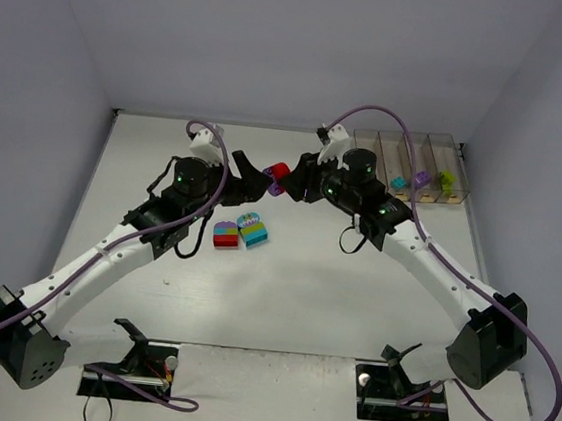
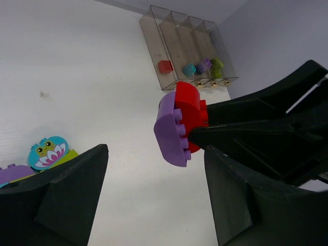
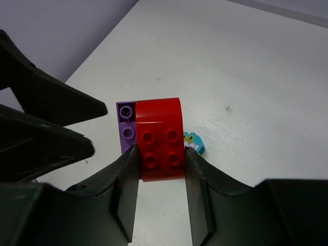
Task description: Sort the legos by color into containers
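My right gripper (image 3: pixel 161 156) is shut on a red lego (image 3: pixel 159 132) with a purple lego (image 3: pixel 126 129) stuck to its side, held above the table. In the top view this pair (image 1: pixel 278 173) hangs between both grippers. My left gripper (image 2: pixel 154 205) is open. The purple lego (image 2: pixel 171 128) sits just ahead of its fingertips, touching neither finger. Two multicolour stacked legos (image 1: pixel 226 235) (image 1: pixel 253 230) lie on the table. The containers (image 1: pixel 413 149) stand at the back right and hold a teal lego (image 1: pixel 400 182), a purple one (image 1: pixel 421 178) and a lime one (image 1: pixel 447 178). A red lego (image 2: pixel 165 66) lies in the nearest bin.
Both arms meet over the middle back of the white table (image 1: pixel 302 293). Grey walls close in on the left, back and right. A flower-printed teal piece (image 3: pixel 193 142) shows below the held legos.
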Available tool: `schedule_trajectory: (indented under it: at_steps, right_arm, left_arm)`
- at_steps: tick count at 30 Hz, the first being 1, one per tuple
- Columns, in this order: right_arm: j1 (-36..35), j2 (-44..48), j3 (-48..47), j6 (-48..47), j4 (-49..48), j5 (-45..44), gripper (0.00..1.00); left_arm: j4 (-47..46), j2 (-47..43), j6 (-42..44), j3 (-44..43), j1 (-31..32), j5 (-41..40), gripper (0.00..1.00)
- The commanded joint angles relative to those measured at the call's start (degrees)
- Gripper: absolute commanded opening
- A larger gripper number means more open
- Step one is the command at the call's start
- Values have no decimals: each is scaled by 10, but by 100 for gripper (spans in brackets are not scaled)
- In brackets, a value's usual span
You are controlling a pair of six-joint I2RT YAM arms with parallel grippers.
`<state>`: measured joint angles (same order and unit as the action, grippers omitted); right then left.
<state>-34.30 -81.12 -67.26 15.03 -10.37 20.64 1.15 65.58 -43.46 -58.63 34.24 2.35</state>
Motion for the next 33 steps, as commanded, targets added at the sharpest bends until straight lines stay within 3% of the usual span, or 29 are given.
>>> schedule_trajectory:
  at_steps: [1, 13, 20, 26, 28, 31, 33]
  right_arm:
    - [-5, 36, 0, 12, -61, 13, 0]
    - [-5, 50, 10, 14, -62, 15, 0]
    - [-5, 52, 17, 18, -72, 13, 0]
    - [-5, 53, 18, 18, -78, 11, 0]
    - [-6, 55, 19, 16, -77, 3, 0]
    - [-5, 59, 14, 14, -76, 1, 0]
    - [-4, 61, 11, 12, -76, 0, 0]
  left_arm:
    - [-65, 9, -16, -44, 9, -13, 68]
    - [-81, 41, -36, -54, 12, -13, 56]
    - [-84, 56, -60, -49, 12, 10, 42]
    - [-85, 68, -70, -51, 12, 20, 21]
    - [-77, 68, -66, -54, 12, 13, 8]
    - [-60, 68, -52, -51, 12, -7, 0]
    - [-56, 68, -45, -39, 12, -18, 0]
